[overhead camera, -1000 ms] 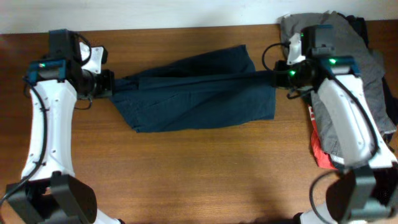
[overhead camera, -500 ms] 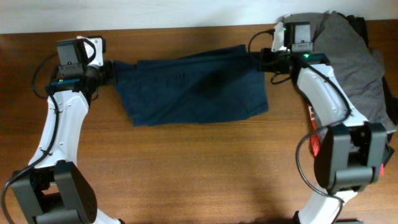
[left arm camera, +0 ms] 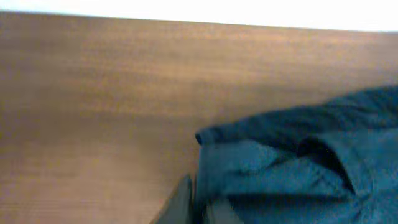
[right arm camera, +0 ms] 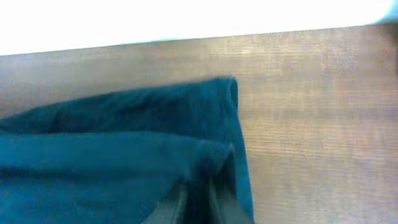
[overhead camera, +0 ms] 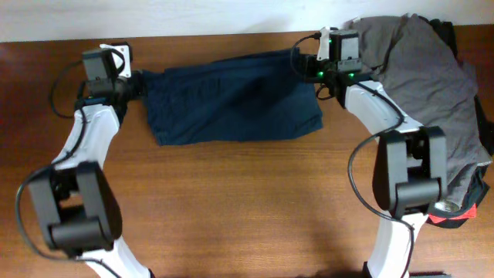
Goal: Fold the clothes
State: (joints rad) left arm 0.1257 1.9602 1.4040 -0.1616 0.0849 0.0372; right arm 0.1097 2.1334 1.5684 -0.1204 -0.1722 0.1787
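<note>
The shorts [overhead camera: 231, 96] hang partly raised at the far side of the table [overhead camera: 231, 208], between both arms. The left gripper [overhead camera: 137, 86] and right gripper [overhead camera: 302, 65] each straddle a far corner. Whether they clamp the cloth, I cannot tell.

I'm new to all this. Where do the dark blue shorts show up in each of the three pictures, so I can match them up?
Overhead: the shorts hang partly raised over the upper middle of the table.
Left wrist: the shorts fill the lower right.
Right wrist: the shorts fill the lower left.
Shared landmark: the table's far edge against the white strip at the top of every view.
</note>
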